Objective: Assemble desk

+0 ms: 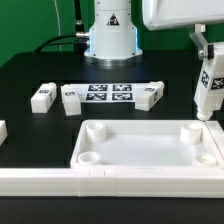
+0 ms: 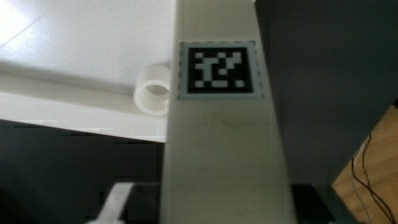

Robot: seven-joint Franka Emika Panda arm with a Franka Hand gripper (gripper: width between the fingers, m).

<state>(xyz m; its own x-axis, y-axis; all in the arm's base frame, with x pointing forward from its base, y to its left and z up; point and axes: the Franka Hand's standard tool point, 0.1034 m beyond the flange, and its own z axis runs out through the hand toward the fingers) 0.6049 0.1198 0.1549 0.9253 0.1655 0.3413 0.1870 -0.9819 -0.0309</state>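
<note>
Exterior view: gripper [image 1: 205, 62] holds leg [image 1: 209, 92] upright at tabletop [image 1: 140, 158] corner.

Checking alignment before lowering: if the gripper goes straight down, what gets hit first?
The gripper holds a leg, whose lower end would likely meet the tabletop first, at or beside a corner socket; depth unclear.

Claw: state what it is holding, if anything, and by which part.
The claw holds a white tagged desk leg by its upper end. The leg hangs upright at the far corner of the tabletop, on the exterior view's right.
</note>
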